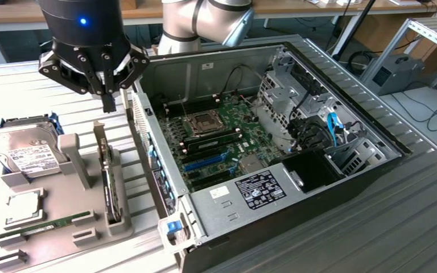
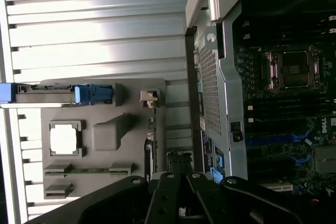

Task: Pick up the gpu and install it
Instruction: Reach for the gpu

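In the exterior view, your hard drive sits at 9 o'clock in the grey holder. The gpu stands on edge in that holder, at 6 o'clock from your gripper. The gripper's fingers are drawn narrow and grip nothing. The open computer case lies at 3 o'clock.

Hard drive, CPU chip, memory stick on grey holder; open PC case beside.
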{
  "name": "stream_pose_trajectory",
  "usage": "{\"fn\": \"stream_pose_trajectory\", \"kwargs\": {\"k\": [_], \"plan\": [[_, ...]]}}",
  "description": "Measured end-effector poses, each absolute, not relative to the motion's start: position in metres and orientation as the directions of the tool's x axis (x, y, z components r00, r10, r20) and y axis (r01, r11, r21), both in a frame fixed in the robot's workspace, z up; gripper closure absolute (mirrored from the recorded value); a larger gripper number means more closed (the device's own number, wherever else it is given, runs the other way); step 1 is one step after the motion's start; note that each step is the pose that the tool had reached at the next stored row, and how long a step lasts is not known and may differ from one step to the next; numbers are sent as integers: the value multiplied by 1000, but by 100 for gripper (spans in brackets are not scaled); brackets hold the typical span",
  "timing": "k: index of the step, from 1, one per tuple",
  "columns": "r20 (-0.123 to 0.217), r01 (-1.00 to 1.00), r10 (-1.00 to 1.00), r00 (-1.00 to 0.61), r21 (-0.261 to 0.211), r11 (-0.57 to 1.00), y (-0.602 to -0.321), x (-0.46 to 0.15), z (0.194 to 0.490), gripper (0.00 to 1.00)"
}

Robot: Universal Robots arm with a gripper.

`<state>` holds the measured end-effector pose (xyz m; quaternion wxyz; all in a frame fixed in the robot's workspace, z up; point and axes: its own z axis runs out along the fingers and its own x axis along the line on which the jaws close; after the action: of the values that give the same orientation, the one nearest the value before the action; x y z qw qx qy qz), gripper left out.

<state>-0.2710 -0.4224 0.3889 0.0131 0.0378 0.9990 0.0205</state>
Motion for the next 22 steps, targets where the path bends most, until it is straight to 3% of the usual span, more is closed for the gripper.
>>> {"fn": "stream_pose_trajectory", "kwargs": {"k": [22], "plan": [[-25,75,76,-997,37,996,-431,-271,387,89]]}}
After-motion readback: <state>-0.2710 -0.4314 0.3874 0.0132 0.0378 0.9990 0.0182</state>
